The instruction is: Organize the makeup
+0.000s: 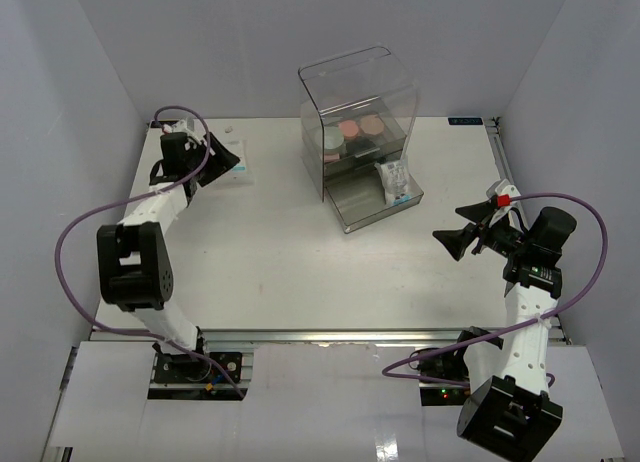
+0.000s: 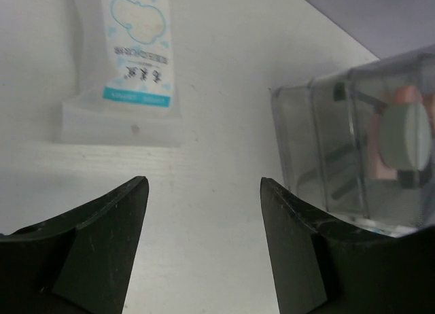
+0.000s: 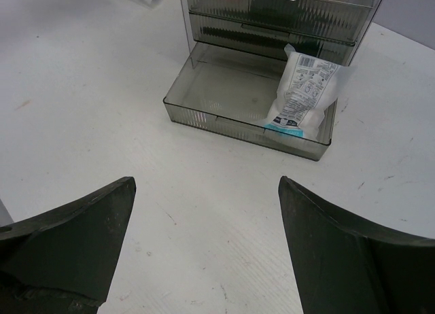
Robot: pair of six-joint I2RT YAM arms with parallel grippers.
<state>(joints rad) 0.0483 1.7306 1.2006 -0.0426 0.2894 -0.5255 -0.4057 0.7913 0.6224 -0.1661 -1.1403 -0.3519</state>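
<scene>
A white sachet with blue print lies flat on the table at the back left, just ahead of my left gripper, which is open with only bare table between its fingers. In the top view the same sachet lies beside the left gripper. Another white sachet lies in the pulled-out bottom drawer of the clear box. Round green, pink and beige compacts sit inside the box. My right gripper is open and empty, well short of the drawer.
The clear box's ribbed upper drawers are shut. The box's side wall stands to the right of my left gripper. A small white item lies near the back wall. Grey walls enclose the table on three sides.
</scene>
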